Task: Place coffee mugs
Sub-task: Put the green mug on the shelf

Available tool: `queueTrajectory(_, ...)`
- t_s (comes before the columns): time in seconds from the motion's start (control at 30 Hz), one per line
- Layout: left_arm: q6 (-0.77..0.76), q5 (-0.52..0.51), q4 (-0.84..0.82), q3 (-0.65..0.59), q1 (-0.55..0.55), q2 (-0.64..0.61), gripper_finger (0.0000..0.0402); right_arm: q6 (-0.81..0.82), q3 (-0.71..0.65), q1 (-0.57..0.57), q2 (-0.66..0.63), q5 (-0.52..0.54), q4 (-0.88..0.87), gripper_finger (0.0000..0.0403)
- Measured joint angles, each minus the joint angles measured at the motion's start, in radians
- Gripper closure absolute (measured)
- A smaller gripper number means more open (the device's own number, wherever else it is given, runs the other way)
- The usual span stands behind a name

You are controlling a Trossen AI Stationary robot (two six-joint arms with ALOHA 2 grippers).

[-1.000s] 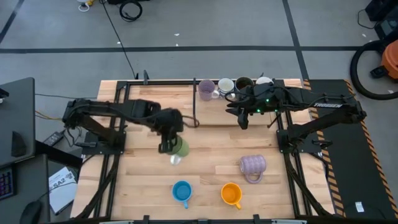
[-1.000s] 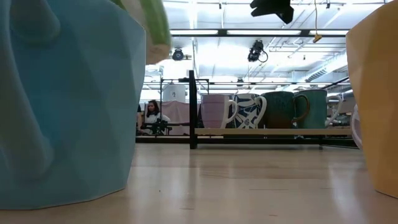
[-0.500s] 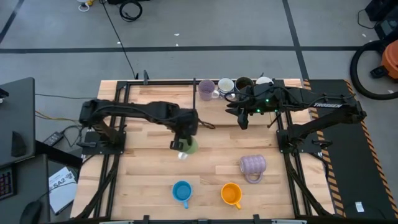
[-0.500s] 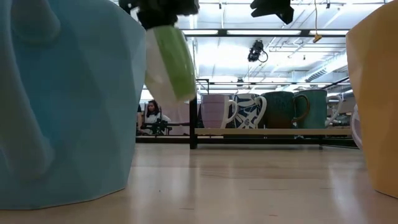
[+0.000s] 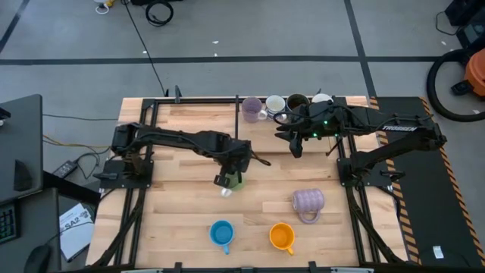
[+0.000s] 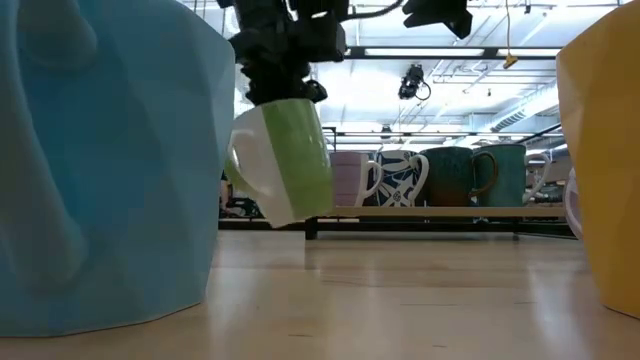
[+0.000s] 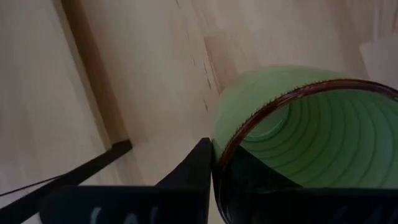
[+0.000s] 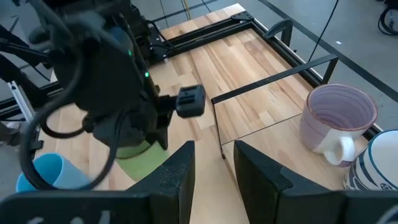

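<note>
High view: left claw clenched on green mug, aloft near worktop centre, tilted; right claw, parted and empty, beyond it.

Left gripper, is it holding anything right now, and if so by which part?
Yes. The left gripper holds the green mug by its rim, one finger inside and one outside, lifted off the table. The right gripper, near the shelf, holds nothing.

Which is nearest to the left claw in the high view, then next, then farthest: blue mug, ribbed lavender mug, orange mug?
From the left claw, shut on the green mug:
1. Blue mug, near table edge, just below the claw.
2. Orange mug, near edge, further right.
3. Ribbed lavender mug, right side, farthest, though close to the orange one.
</note>
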Motion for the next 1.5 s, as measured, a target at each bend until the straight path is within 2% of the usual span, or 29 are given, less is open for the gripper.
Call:
queueTrajectory(0.33,0.000,-0.068,0.038,0.000,-0.001,0.028,0.0362,0.000,0.000,0.000,0.000,0.000,0.000,0.0286)
queueTrajectory(1.1,0.000,-0.070,0.083,-0.001,-0.001,0.049,0.0356,0.000,0.000,0.000,0.000,0.000,0.000,0.0286)
queueTrajectory(1.5,0.002,-0.073,0.157,0.000,0.000,0.049,0.0282,-0.001,0.000,0.000,0.000,0.000,0.000,0.0286)
